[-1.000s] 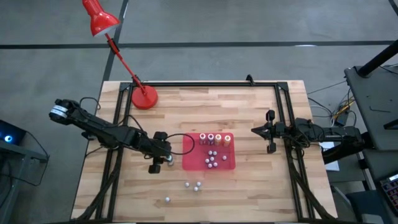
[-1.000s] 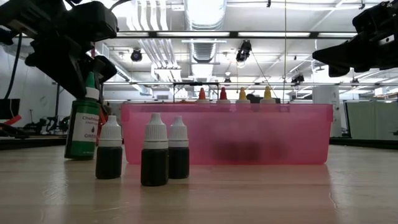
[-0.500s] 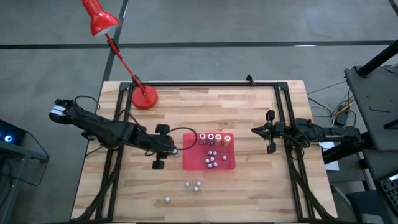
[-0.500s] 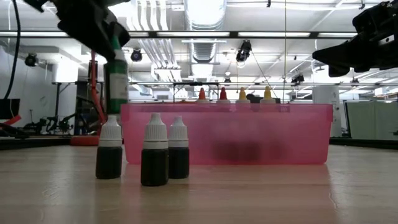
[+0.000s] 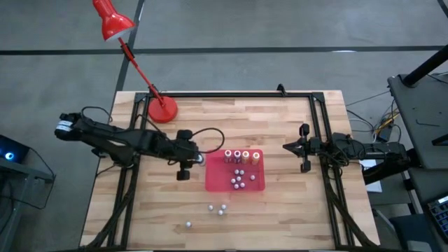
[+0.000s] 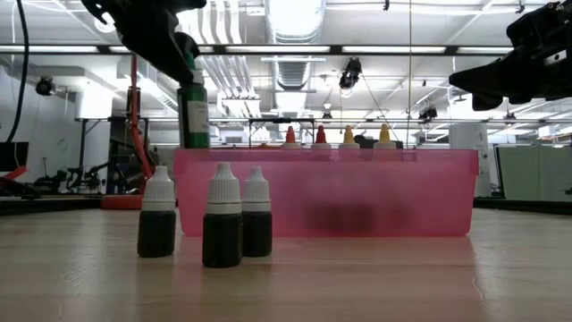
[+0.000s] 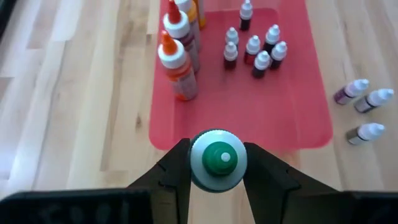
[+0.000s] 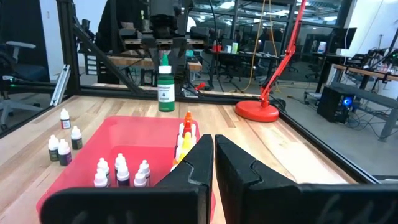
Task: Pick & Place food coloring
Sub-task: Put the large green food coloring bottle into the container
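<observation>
The red tray on the table already holds a row of tall bottles near its edge, so a low or skewed descent could topple them. The left pincer clamps the green food coloring bottle by its cap, hanging upright above the table just beside the tray's edge. The right pincer waits closed and empty, well apart.
</observation>
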Robot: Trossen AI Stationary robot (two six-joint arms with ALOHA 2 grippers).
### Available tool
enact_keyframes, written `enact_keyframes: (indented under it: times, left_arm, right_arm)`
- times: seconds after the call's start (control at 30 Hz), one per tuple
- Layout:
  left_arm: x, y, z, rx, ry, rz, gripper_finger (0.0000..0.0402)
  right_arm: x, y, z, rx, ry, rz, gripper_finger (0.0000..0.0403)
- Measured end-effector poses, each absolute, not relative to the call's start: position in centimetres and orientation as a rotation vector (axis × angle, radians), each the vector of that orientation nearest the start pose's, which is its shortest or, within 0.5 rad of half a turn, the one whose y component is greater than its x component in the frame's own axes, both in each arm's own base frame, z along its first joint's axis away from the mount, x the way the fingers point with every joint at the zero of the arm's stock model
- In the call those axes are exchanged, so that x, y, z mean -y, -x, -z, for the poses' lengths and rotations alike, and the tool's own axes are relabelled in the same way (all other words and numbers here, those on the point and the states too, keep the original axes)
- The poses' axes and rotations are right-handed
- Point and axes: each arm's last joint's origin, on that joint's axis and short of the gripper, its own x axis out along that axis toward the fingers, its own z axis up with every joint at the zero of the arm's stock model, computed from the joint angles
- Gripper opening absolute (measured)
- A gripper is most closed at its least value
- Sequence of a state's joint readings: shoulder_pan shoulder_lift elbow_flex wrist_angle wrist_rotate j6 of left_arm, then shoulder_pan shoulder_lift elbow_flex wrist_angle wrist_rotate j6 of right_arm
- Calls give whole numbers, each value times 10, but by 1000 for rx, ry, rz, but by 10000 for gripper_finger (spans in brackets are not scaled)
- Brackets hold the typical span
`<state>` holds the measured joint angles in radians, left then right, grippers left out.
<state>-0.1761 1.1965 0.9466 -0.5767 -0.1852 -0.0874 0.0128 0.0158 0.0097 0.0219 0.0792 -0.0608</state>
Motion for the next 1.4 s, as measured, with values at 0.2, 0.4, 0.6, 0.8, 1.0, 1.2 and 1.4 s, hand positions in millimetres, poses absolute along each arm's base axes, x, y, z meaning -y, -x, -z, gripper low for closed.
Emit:
enact_keyframes:
  times: [0.2, 0.4, 0.6, 0.8, 1.0, 1.2, 1.4]
  left_arm:
    - [28, -250, -270, -810, -79, -55, 96]
    - [17, -267, -267, -809, -92, -65, 96]
    - [7, -282, -264, -832, -128, -60, 96]
    - [4, -299, -253, -850, -140, -19, 96]
    - [0, -315, -237, -871, -131, -9, 96]
    - [-3, -321, -228, -886, -139, -8, 96]
    - [-5, -325, -223, -892, -136, -12, 97]
  right_arm:
    - [1, -98, -168, 14, 60, 67, 9]
    - [1, -98, -168, 14, 60, 66, 9]
    - [1, -98, -168, 14, 60, 67, 9]
    - [1, -98, -168, 14, 60, 66, 9]
    - [1, -98, -168, 14, 60, 66, 9]
    - [1, -98, -168, 14, 60, 67, 9]
    - [1, -98, -168, 13, 60, 66, 8]
